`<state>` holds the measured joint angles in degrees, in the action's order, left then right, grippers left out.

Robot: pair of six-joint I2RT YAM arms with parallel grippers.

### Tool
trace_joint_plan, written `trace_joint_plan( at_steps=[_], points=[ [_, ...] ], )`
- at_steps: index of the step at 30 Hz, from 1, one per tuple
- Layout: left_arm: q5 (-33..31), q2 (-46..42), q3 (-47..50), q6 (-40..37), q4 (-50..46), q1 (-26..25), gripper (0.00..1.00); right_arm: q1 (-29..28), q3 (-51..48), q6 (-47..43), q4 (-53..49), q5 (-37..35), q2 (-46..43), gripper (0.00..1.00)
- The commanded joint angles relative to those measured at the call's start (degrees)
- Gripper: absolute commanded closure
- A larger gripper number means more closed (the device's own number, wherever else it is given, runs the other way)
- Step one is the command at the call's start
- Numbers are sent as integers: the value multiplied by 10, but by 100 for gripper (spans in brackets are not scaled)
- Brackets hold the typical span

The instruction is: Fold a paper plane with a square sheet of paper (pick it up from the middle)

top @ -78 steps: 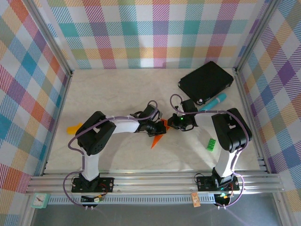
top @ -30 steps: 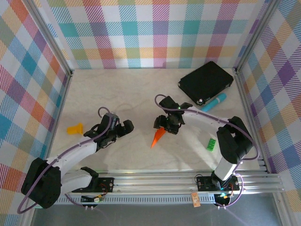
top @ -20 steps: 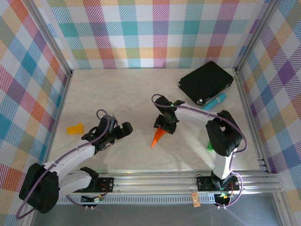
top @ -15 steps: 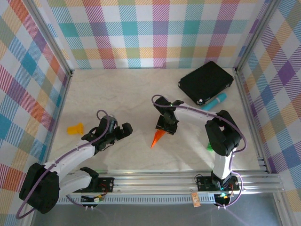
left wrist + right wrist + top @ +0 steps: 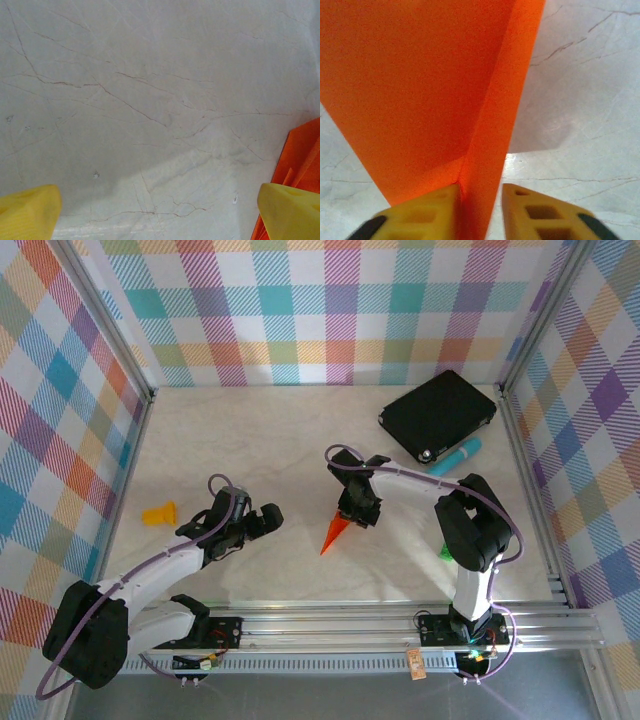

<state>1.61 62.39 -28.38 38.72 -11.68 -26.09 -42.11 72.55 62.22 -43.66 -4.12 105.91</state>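
We find the paper plane lying near the middle of the table, a narrow orange dart whose point faces the near edge and slightly left. The right gripper is down at its wide back end. Through the right wrist camera the paper plane spreads as a broad orange wing with its centre ridge running straight down between the yellow fingers. The right gripper has its jaws drawn narrow, and the ridge stands in the slot between them (with a gap beside the right-hand finger), so we read it as closing on the plane's fold but not yet pinching it.

The left gripper hangs over bare table to the left of the plane, apart from it. In its own wrist view the left gripper has its jaws spread wide, one yellow fingertip in each lower corner, with nothing between them but marbled table. An orange edge of the paper plane shows at the right border, just beyond the right-hand fingertip.

Elsewhere we see a black pad at the far right, a teal tube just in front of it, a green block partly hidden behind the right arm, and a small yellow piece at the left side.
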Motion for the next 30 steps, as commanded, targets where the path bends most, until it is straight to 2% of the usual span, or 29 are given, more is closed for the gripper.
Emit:
trace_joint_plan(
  at_steps=[1,4,7,13,21,30],
  points=[
    [10,7,-2,0,11,7,0,-5,-12,12,3,-12,-25,82],
    [11,5,-1,15,14,9,0,-5,-17,-8,26,-16,-41,91],
    [23,-1,7,35,27,20,0,-5,-14,-50,57,-2,-58,94],
    [62,-13,21,65,55,52,0,-5,-5,-156,156,94,-77,94],
    [81,-38,31,90,78,74,0,-5,-45,-205,287,231,-77,94],
    [94,-31,28,94,95,74,1,-2,-83,-227,324,266,-56,93]
  ],
)
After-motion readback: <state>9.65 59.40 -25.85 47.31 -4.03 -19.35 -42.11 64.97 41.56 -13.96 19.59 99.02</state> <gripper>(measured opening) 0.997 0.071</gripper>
